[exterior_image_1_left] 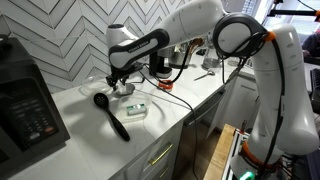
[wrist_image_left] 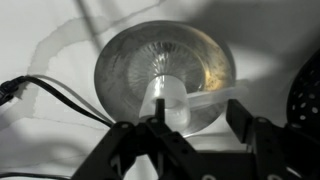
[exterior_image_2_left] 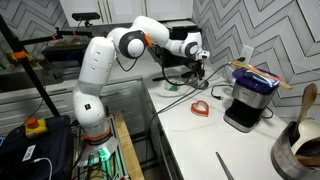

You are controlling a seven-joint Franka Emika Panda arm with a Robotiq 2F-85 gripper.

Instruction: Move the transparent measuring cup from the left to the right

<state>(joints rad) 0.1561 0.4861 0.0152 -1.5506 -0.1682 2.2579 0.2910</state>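
Observation:
A metal bowl with the transparent measuring cup [wrist_image_left: 150, 60] in it fills the wrist view, seen from above, resting on the white counter [wrist_image_left: 40, 30]. The cup's handle runs to the right, and its small translucent cylinder sits over the bowl's lower part. My gripper [wrist_image_left: 198, 102] is open just above the cup; the handle lies between the two black fingers, and the left finger is by the cylinder. In both exterior views the gripper [exterior_image_1_left: 119, 80] [exterior_image_2_left: 201, 64] is low over the counter near the tiled wall. The cup is barely visible there.
A black ladle [exterior_image_1_left: 111, 113] and a small white object [exterior_image_1_left: 137, 108] lie beside the gripper. A black appliance [exterior_image_1_left: 25, 110] stands at the counter end. A black cable [wrist_image_left: 60, 100] runs by the cup. A red heart-shaped piece [exterior_image_2_left: 200, 107], a coffee maker [exterior_image_2_left: 249, 100] and a pot [exterior_image_2_left: 300, 148] stand further along.

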